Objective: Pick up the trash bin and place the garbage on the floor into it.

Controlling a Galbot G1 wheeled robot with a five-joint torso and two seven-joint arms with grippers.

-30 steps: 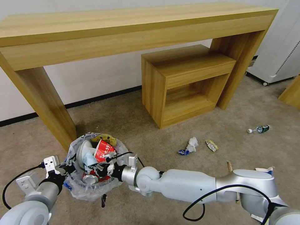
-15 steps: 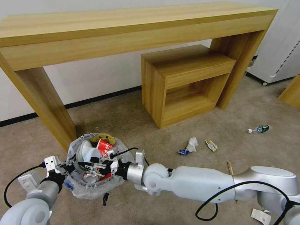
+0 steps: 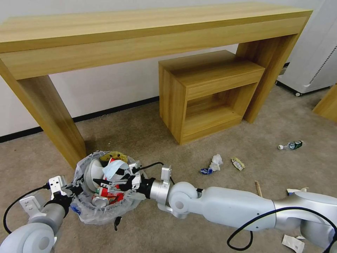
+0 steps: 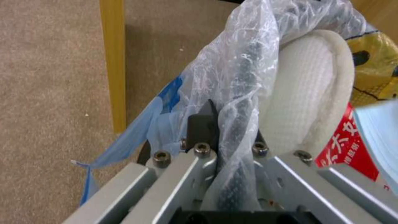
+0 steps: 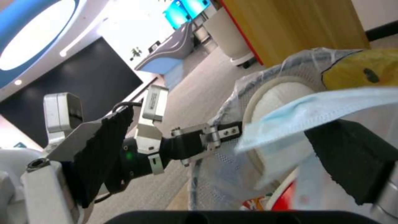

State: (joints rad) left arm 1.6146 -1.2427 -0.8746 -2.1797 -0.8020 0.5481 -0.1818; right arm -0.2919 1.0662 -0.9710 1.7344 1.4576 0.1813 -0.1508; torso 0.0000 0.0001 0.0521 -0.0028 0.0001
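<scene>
While the left gripper (image 3: 72, 190) pinches the rim of the trash bin (image 3: 82, 207) at the lower left of the head view, the right gripper (image 3: 111, 181) hangs over the bin's open top with its fingers spread wide. In the left wrist view the left gripper (image 4: 226, 137) has its fingers squeezed tight on the rim and on the crinkly clear plastic bag (image 4: 236, 71) that lines it.

The bin sits on the beige floor (image 3: 147, 140), just beside the leg of the long wooden table (image 3: 147, 31). It is stuffed full. A white slipper (image 3: 92, 170) stands up against the bin's left wall, a red paper cup sits near the middle, and a crushed can (image 3: 99, 201) lies low at the front. A pale blue face mask (image 3: 113, 168) is draped across the top, just under the right gripper. In the right wrist view the mask (image 5: 315, 112) hangs between the two open black fingers (image 5: 352, 161), and I cannot tell if it touches them.

More garbage lies on the carpet at the right of the head view, well apart from the bin: a crumpled paper (image 3: 216, 161), a small wrapper (image 3: 238, 163), a wooden stick (image 3: 258, 188) and a small clear bottle (image 3: 291, 144). A small wooden cabinet (image 3: 207, 91) stands under the table.
</scene>
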